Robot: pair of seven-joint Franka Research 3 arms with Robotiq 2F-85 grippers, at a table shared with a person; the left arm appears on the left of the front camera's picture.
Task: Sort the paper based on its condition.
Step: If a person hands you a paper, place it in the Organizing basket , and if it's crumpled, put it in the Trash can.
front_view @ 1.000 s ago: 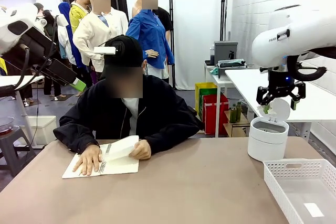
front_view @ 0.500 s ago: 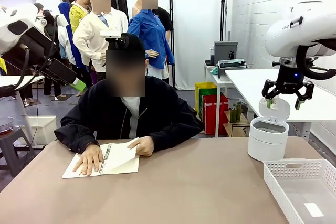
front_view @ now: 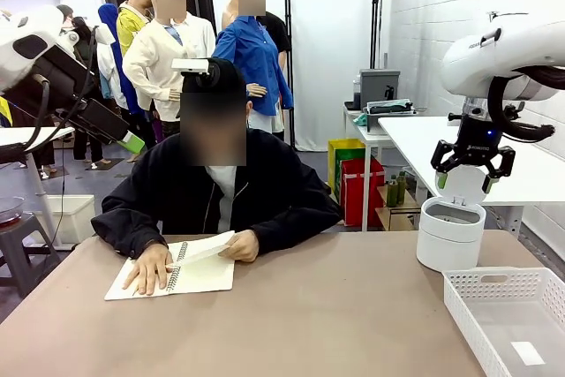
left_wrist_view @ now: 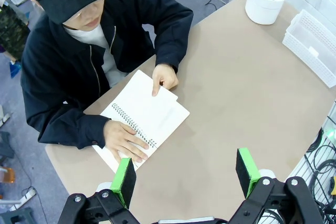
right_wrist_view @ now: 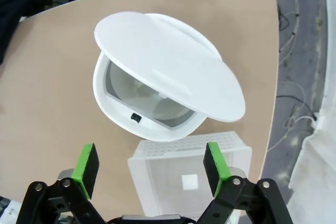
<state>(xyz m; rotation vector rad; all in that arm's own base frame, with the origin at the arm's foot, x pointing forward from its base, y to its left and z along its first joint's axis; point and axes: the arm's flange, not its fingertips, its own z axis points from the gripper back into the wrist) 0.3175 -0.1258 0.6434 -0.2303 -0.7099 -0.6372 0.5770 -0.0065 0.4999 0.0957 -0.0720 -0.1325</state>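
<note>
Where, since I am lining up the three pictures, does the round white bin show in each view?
Front view: the white bin stands at the table's far right, lid up.
Left wrist view: top right corner, small.
Right wrist view: centre of the picture, seen from above, lid open.
Shared landmark: the white basket next to the bin.

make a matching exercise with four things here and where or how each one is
Things:
1 spiral notebook
2 white bin
3 white basket
4 right gripper

States:
a lid tipped up
b nearest the robot, on its right
c a person's hand rests on it
d jaws open, above the bin

Pairs: 1-c; 2-a; 3-b; 4-d
</note>
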